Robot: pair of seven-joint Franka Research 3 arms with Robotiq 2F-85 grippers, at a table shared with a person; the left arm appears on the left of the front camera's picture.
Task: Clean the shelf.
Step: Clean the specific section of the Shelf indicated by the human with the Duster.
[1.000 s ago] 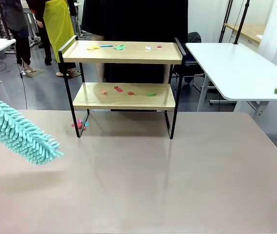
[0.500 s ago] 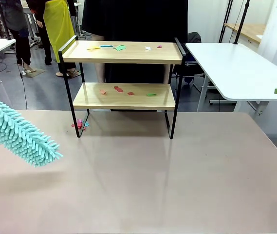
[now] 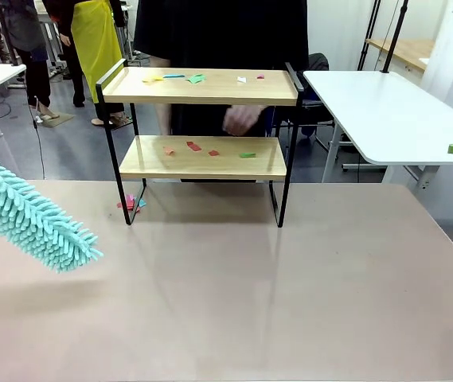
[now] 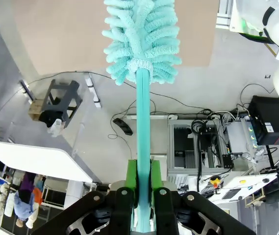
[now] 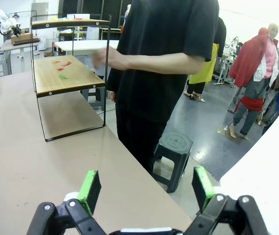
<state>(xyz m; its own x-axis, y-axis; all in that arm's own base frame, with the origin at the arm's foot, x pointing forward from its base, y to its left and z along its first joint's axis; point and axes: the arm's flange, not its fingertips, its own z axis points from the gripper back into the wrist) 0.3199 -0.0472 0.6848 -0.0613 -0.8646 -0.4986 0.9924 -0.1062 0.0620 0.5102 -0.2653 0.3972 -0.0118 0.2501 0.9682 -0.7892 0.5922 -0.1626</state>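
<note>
Shelf | hand blurred behind it | duster cut off left

The shelf has matt wooden boards and black metal legs; the duster is fluffy cloth.

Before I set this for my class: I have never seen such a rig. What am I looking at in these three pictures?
This is a robot with two arms at a large beige tabletop. The front view looks across it at a person in a black shirt. The other two pictures come from cameras on the wrists. On the table stands a small two-tier shelf of light wooden boards and black metal legs, with coloured paper scraps on both boards. The left gripper is shut on the handle of a fluffy turquoise duster, held apart from the shelf. The right gripper is open and holds nothing.
</note>
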